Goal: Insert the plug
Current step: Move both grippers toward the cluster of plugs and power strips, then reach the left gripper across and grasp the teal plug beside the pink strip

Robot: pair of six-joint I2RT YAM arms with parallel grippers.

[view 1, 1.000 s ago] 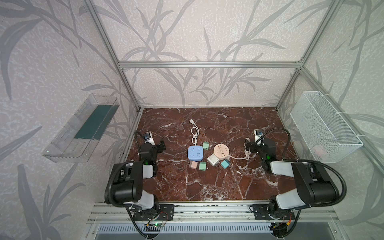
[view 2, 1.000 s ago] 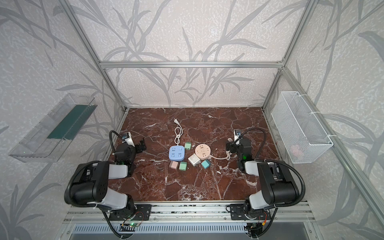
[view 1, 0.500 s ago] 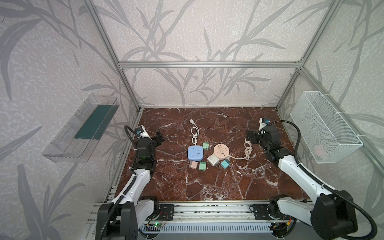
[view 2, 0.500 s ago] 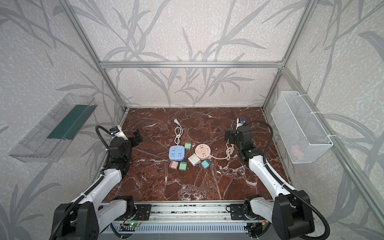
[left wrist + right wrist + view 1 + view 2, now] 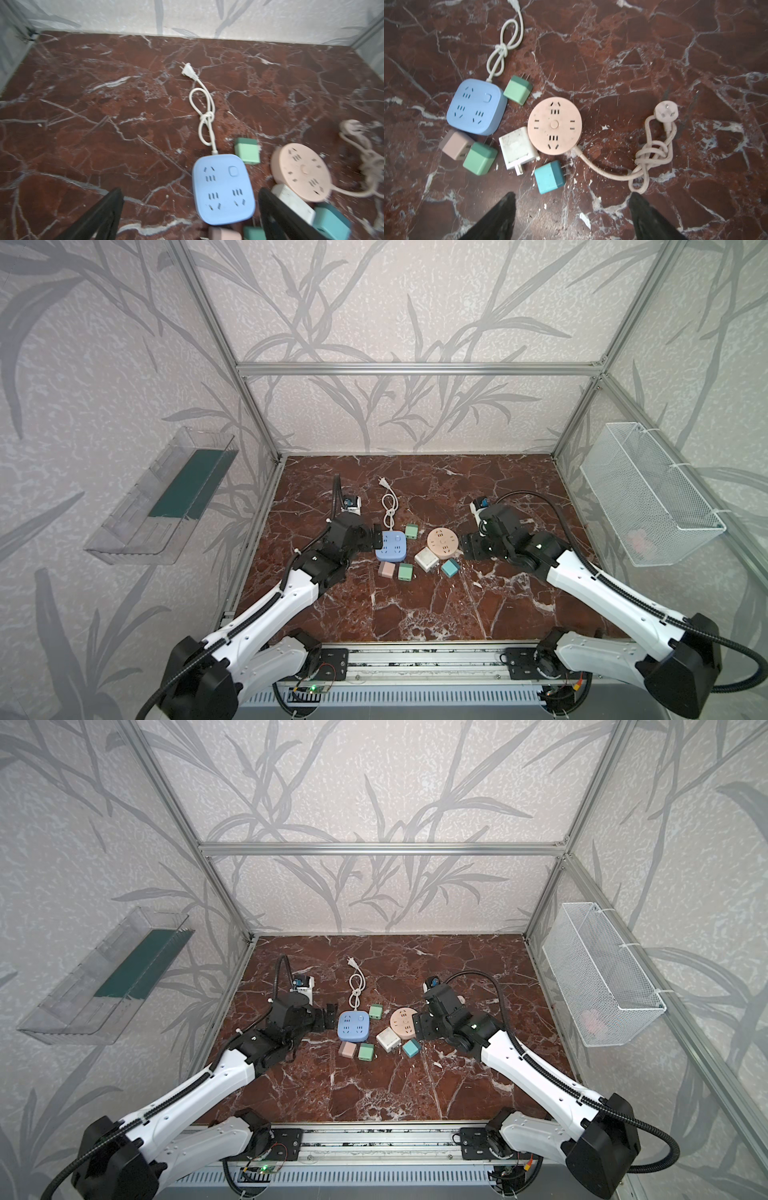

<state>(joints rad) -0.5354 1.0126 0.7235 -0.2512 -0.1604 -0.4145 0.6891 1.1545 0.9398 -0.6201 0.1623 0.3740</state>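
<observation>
Teal plug (image 5: 549, 177) lies just beside the pink socket (image 5: 554, 126), straight ahead of the nearer right hand (image 5: 572, 195), fingers apart and empty; left hand (image 5: 190, 191), also spread, is farther off

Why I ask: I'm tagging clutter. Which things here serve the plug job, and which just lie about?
Job, probably: blue socket block, round pink socket, white plug, teal plug, pink plug, green plugs.
Lying about: wire basket, clear wall tray.

Bright, even light; blurred wrist views
</observation>
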